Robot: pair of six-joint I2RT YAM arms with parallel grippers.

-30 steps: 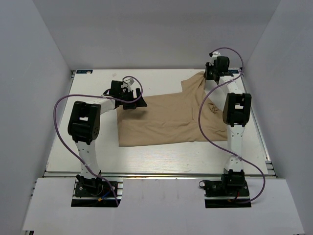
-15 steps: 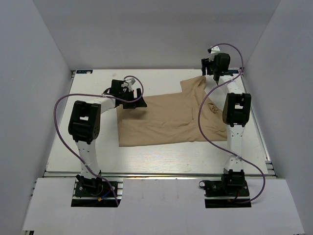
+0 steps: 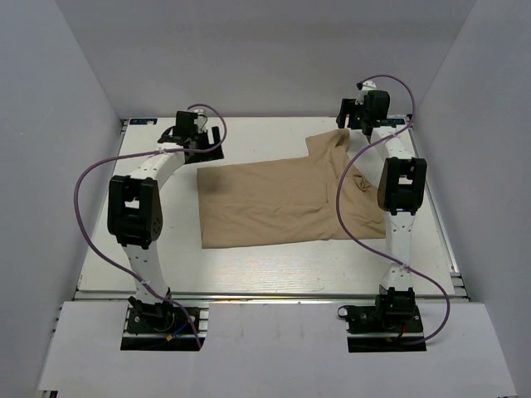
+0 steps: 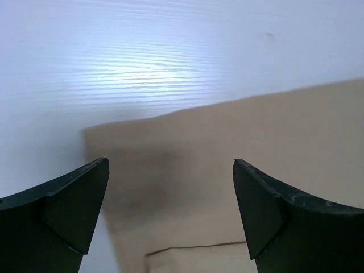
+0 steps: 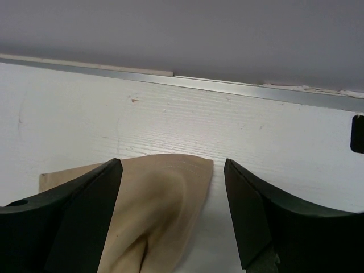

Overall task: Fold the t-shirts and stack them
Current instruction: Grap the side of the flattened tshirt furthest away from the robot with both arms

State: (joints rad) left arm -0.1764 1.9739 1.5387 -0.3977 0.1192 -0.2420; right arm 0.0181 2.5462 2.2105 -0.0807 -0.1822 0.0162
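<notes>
Tan t-shirt (image 3: 282, 197) flat (partly folded), hands (image 3: 202, 139) apart

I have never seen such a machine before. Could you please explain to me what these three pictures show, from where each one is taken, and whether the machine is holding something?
The machine is two white robot arms bolted at the near edge of a white table. The wide picture comes from a fixed camera above and behind them. A plain tan short-sleeved t-shirt of thin fabric lies spread on the table.

The other two pictures come from small cameras on the wrists; the dark wedges at the bottom are each gripper's own two fingers. The left gripper hangs open over the shirt's far left corner. The right gripper hangs open over the far right part of the shirt. Neither is holding anything.
</notes>
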